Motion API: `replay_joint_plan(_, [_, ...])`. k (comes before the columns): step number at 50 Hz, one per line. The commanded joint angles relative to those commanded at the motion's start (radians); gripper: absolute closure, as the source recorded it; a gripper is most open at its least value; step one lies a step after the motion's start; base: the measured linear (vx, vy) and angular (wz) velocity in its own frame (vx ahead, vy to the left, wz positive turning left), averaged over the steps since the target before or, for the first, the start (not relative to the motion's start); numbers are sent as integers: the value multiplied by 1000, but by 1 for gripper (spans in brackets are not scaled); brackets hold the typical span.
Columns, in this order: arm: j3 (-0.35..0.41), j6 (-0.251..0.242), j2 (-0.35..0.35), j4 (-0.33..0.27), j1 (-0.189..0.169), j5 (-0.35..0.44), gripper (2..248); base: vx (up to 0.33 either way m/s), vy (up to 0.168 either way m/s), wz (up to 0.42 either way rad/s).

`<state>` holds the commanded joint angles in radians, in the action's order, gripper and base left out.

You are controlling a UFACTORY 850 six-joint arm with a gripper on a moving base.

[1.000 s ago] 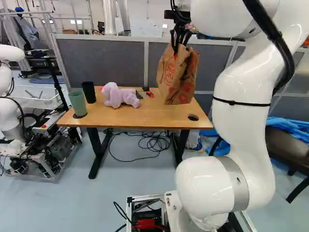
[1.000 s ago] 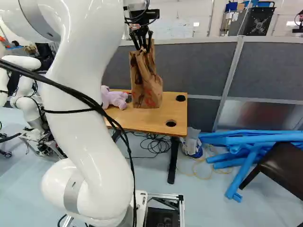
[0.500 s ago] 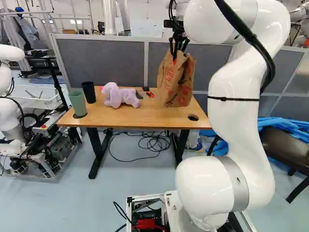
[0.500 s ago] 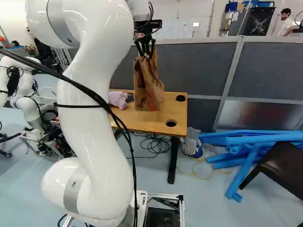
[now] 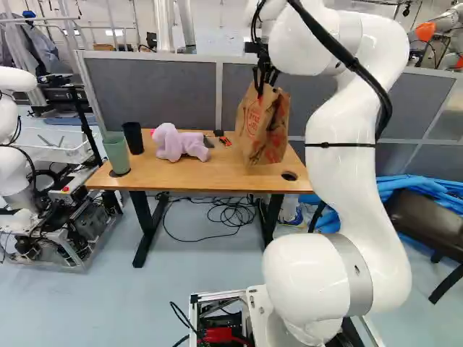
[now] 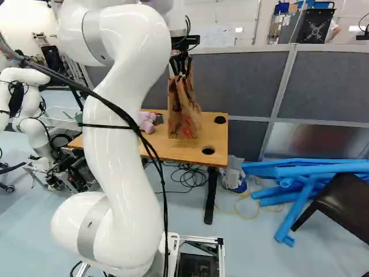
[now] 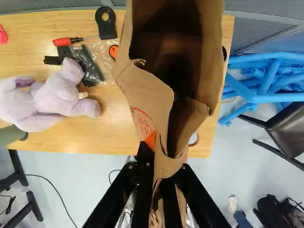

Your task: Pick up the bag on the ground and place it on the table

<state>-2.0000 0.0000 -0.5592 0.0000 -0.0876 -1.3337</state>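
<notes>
Bag (image 5: 264,134) clamped by rim in hand (image 5: 260,88), over table (image 5: 210,173); contact unclear.

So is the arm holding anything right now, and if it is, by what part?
Yes, the brown paper bag, held by the edge of its open top, with the jaws shut on the paper from both sides.

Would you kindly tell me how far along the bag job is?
Picking up looks done: the gripper is shut on the bag, clear of the floor. Placing is in hand, with the bag upright over the table. Whether its base touches down, I cannot tell; what remains is settling it, if needed, and letting go.
</notes>
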Motion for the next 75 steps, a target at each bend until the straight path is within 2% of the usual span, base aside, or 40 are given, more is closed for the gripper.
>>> replay_joint_plan(34, [-57, 0, -116, 0, -7, 0, 226, 0, 0, 0])
replay_joint_plan(61, [-52, 0, -174, 0, -7, 0, 226, 0, 0, 0])
replay_joint_plan(75, [-52, 0, -181, 0, -7, 0, 226, 0, 0, 0])
